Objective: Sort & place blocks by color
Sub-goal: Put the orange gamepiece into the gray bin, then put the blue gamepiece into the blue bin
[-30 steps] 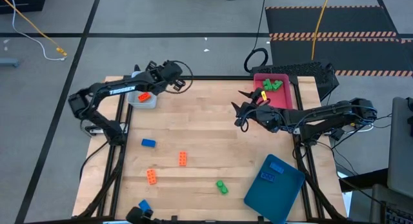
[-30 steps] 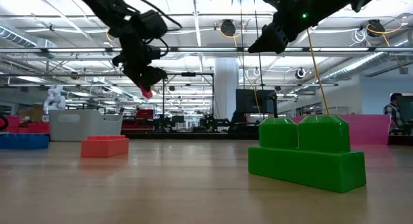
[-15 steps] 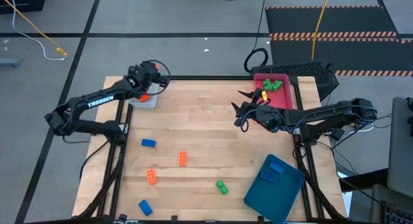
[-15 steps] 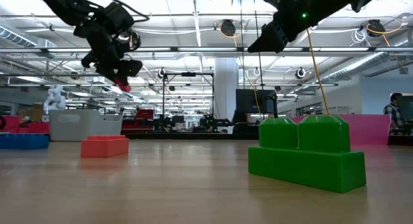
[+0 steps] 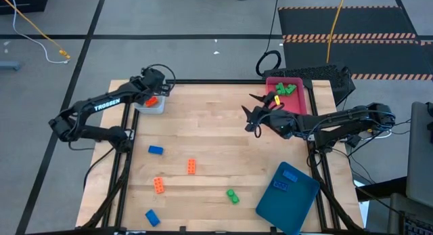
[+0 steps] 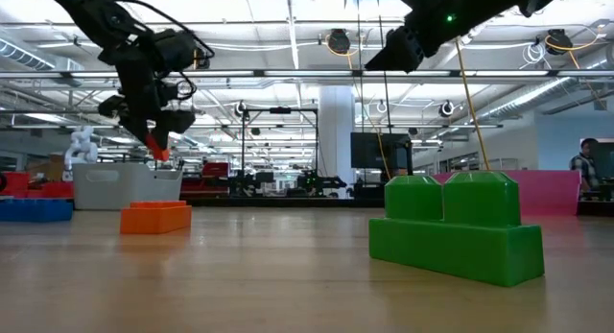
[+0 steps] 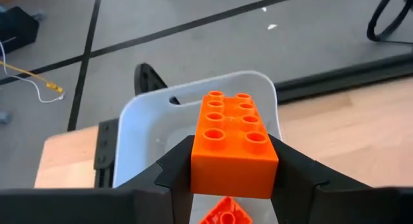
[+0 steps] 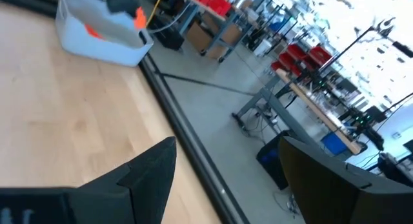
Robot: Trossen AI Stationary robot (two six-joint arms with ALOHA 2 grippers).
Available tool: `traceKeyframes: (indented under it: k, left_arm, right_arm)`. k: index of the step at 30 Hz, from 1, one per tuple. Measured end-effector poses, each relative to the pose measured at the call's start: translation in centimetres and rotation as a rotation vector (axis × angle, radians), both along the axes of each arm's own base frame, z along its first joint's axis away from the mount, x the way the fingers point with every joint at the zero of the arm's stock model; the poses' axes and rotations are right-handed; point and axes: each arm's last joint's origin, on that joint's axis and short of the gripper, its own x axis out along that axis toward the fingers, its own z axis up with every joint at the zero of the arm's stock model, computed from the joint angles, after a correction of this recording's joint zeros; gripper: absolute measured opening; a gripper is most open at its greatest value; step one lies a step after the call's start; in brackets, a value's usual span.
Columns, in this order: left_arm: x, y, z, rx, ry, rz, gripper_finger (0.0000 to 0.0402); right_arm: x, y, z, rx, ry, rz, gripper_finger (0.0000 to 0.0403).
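Now left hand (image 7: pixel 232 179) grips orange block (image 7: pixel 233 143) over pale tray (image 7: pixel 148 121).

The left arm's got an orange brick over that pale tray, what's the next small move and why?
Probably open the left gripper and let go. Its fingers hold the orange studded plastic brick directly above the pale-blue plastic tray, where another orange brick already lies, so a release should drop it in with its colour.

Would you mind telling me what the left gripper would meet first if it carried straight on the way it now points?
Probably the pale tray: the left gripper, holding an orange block, points into it, where another orange piece seems to lie.
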Motion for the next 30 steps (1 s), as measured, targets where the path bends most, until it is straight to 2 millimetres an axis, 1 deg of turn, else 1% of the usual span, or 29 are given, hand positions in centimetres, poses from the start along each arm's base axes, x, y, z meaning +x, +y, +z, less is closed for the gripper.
traceKeyframes:
  k: [4,8,13,16,19,23,26,30]
  left_arm:
    - [-0.2,-0.6,-1.9,-0.005,0.006,-0.016,0.0183]
    - [-0.5,-1.0,-3.1,-0.024,0.022,-0.017,0.0215]
    - [-0.5,-1.1,-3.2,-0.025,0.011,-0.010,0.0259]
    - [-0.1,-1.4,-3.1,-0.038,0.002,-0.055,0.0279]
    - [0.9,-1.7,-2.3,-0.058,-0.038,-0.158,0.0288]
    - [2.8,-2.8,0.1,-0.046,-0.126,-0.330,0.0278]
    - [3.9,-4.3,2.1,-0.001,-0.181,-0.424,0.0260]
    - [5.2,-6.7,4.2,0.032,-0.248,-0.555,0.0238]
  right_arm:
    - [0.1,0.0,0.6,-0.023,-0.043,0.007,0.0270]
    - [0.2,0.0,0.9,-0.047,-0.059,0.012,0.0270]
    - [0.2,0.0,1.5,-0.080,-0.083,0.016,0.0270]
    - [0.3,0.0,1.7,-0.095,-0.096,0.017,0.0270]
    - [0.3,0.0,1.8,-0.106,-0.097,0.018,0.0270]
    - [0.2,-0.1,1.8,-0.114,-0.087,0.014,0.0270]
    - [0.2,-0.3,1.8,-0.118,-0.083,0.007,0.0270]
    - [0.1,-0.3,1.9,-0.131,-0.071,-0.001,0.0270]
